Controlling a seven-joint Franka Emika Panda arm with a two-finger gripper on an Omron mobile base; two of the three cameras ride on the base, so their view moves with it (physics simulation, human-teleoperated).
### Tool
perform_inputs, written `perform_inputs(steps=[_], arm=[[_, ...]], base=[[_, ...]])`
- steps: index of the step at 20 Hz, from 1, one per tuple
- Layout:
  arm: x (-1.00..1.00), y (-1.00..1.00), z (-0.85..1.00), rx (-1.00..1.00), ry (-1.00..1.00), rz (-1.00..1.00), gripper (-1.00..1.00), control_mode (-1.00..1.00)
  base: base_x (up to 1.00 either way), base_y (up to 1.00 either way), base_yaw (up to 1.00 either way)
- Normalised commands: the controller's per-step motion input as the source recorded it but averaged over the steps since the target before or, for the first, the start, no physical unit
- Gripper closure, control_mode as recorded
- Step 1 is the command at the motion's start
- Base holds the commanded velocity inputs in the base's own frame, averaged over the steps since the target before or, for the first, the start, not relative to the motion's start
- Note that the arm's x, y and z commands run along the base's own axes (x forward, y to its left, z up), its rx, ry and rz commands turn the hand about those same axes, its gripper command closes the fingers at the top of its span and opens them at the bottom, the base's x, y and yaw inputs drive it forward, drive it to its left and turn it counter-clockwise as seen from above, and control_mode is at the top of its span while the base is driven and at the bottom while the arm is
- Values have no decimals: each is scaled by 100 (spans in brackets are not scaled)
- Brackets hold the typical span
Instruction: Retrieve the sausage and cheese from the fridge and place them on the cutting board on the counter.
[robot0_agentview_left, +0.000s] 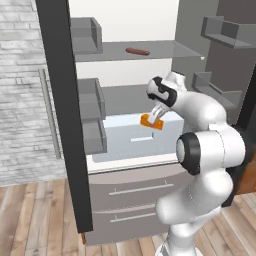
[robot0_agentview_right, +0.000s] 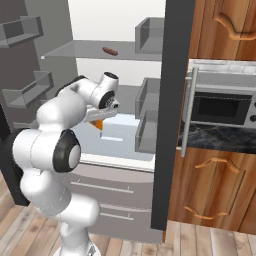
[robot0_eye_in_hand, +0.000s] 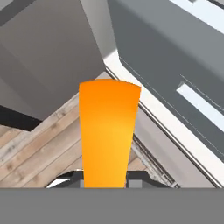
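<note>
The fridge (robot0_agentview_left: 125, 65) stands open with a white interior and grey shelves. The sausage (robot0_agentview_left: 137, 51) (robot0_agentview_right: 110, 51) lies on the upper glass shelf, a thin reddish-brown stick. My gripper (robot0_agentview_left: 155, 117) (robot0_agentview_right: 100, 119) hangs in front of the lower shelf, shut on the cheese (robot0_agentview_left: 151, 121) (robot0_agentview_right: 99, 124), a bright orange wedge. In the hand view the cheese (robot0_eye_in_hand: 109, 131) rises between the dark fingertips (robot0_eye_in_hand: 68, 178), over the fridge's front edge and the wooden floor. The counter (robot0_agentview_right: 220, 137) shows at the right as a black marble strip. The cutting board is out of view.
The open left fridge door (robot0_agentview_left: 65, 115) with its grey bins stands close on the arm's left, the right door (robot0_agentview_right: 170, 115) close on its right. A microwave (robot0_agentview_right: 220, 107) sits above the counter. Two grey drawers (robot0_agentview_left: 130, 200) lie below.
</note>
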Motion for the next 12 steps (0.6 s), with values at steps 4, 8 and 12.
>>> perform_inputs(steps=[4,8,12], arm=[[-84,4,3,-2,0,-6,100,-100],[-81,1,3,0,0,-8,100,-100],[-69,9,0,-2,0,-5,100,-100]], base=[[0,0,0],[0,0,0],[0,0,0]])
